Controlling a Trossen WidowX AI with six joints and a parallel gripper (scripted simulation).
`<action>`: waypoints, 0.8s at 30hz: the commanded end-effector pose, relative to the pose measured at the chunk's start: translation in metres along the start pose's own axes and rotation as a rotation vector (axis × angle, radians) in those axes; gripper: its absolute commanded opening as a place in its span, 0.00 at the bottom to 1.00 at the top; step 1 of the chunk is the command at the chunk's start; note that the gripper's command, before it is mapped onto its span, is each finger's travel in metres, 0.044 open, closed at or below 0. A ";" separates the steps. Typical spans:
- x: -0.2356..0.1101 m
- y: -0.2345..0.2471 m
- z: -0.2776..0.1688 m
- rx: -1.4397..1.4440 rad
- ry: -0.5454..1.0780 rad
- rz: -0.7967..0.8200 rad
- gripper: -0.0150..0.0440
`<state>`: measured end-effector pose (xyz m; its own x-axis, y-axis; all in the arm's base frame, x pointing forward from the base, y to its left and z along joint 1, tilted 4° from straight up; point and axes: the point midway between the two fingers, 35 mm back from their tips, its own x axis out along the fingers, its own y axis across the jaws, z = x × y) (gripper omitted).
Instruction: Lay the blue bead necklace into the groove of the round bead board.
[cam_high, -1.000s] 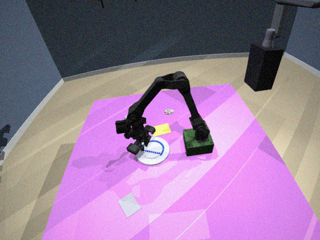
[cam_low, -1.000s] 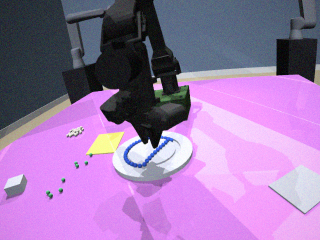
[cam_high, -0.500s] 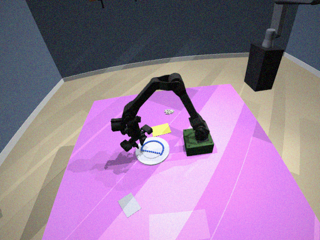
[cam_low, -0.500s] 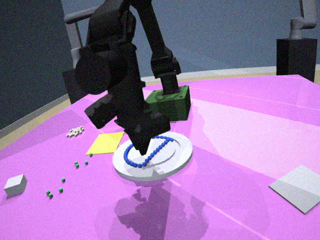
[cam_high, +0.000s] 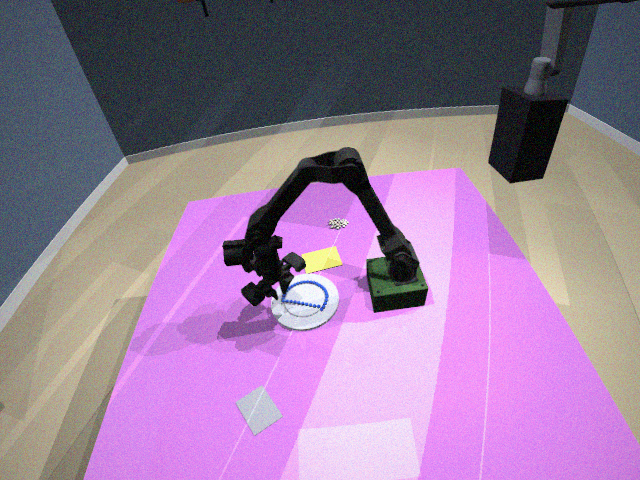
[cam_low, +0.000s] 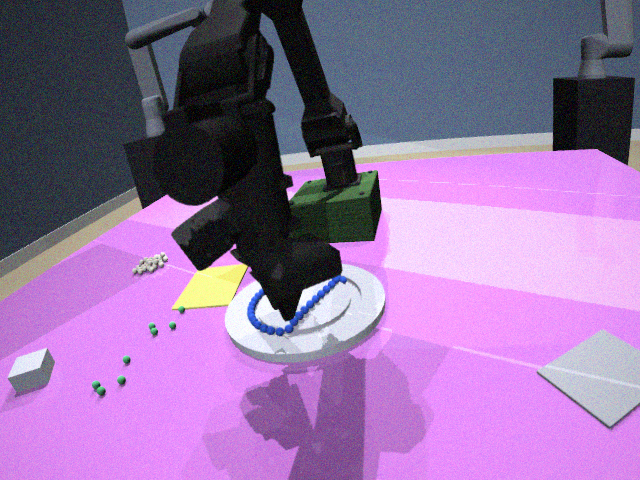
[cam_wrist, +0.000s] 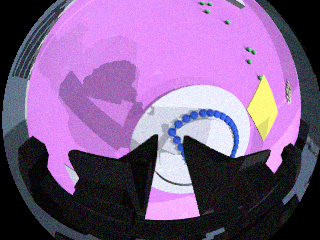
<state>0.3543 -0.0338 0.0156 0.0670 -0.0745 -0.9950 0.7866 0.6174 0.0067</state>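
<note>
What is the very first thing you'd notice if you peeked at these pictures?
Probably the big black robot arm arching over the bright pink table, with its gripper pointing down onto the round bead board. Next, the blue bead necklace: part curves along the board's edge and part cuts straight across it, and the narrowed fingers sit right at the beads. A yellow sheet lies beside the board.
</note>
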 end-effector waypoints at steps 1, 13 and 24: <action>0.010 -0.002 -0.002 0.002 0.009 -0.010 0.46; 0.026 -0.004 -0.003 0.006 0.013 -0.014 0.46; 0.023 -0.003 -0.002 0.004 0.009 -0.011 0.25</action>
<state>0.3520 -0.0354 -0.0080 0.0516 -0.0738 -0.9959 0.7897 0.6135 -0.0046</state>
